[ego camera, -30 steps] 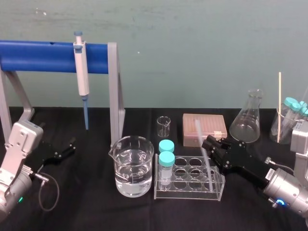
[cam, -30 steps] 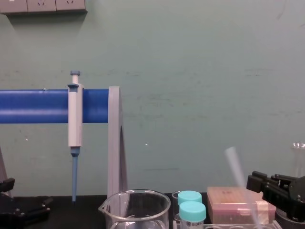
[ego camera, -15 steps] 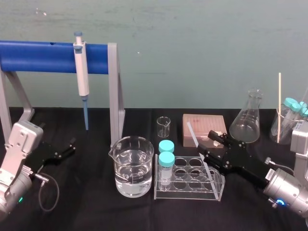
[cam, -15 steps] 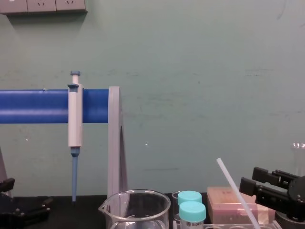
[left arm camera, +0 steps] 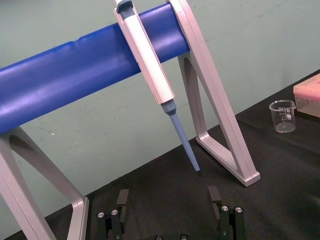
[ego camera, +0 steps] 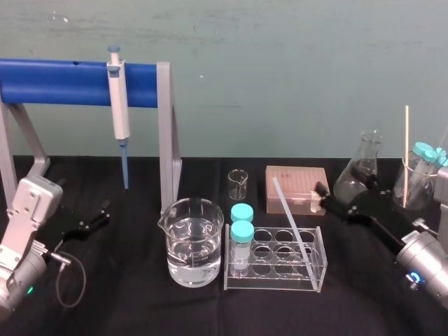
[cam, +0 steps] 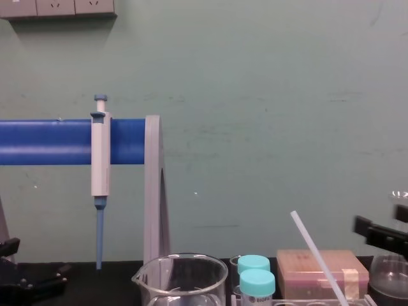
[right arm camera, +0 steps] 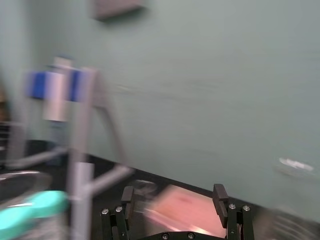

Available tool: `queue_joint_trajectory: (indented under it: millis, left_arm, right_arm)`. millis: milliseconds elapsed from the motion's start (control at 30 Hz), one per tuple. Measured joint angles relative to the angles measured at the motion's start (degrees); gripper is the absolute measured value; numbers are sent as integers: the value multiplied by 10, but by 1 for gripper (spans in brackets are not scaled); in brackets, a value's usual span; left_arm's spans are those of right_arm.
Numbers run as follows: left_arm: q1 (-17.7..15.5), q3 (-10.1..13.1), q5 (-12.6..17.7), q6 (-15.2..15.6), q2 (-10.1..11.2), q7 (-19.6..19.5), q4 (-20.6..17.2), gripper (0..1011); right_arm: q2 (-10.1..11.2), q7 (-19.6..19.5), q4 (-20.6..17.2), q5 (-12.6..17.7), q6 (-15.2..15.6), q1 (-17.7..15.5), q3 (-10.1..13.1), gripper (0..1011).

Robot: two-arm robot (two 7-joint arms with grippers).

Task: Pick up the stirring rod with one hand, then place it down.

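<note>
Beside the flask (ego camera: 358,175) right hand (right arm camera: 173,192) gapes empty, parked left hand (left arm camera: 168,195) likewise; stirring rod (ego camera: 288,213) leans in rack (ego camera: 276,281).

Your left arm (ego camera: 24,224) sits low at 8 o'clock in the head view, its left tool (ego camera: 103,212) aimed toward 2 o'clock with jaws spread wide, while your right arm (ego camera: 420,260) reaches in from 4 o'clock, its right tool (ego camera: 324,198) pointing toward 10 o'clock, jaws likewise parted.
</note>
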Motion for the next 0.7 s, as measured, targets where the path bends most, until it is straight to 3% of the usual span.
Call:
queue_joint_trajectory:
  millis: [67, 100, 200, 267, 367, 700]
  left_arm:
    - [0, 0, 0, 0, 0, 0, 0, 1000]
    - [0, 0, 0, 0, 0, 0, 0, 1000]
    - [0, 0, 0, 0, 0, 0, 0, 1000]
    - [0, 0, 0, 0, 0, 0, 0, 1000]
    - [0, 0, 0, 0, 0, 0, 0, 1000]
    - [0, 0, 0, 0, 0, 0, 0, 1000]
  right_arm:
    - [-5, -43, -6, -17, 15, -6, 8, 1000]
    - [-10, -85, -10, -35, 36, -10, 14, 1000]
    - [-18, -141, -11, -61, 74, -16, 18, 1000]
    - [-22, -157, -8, -70, 99, -18, 19, 1000]
    - [-26, -165, -2, -76, 123, -18, 18, 1000]
    - [-25, -165, -3, -76, 117, -19, 18, 1000]
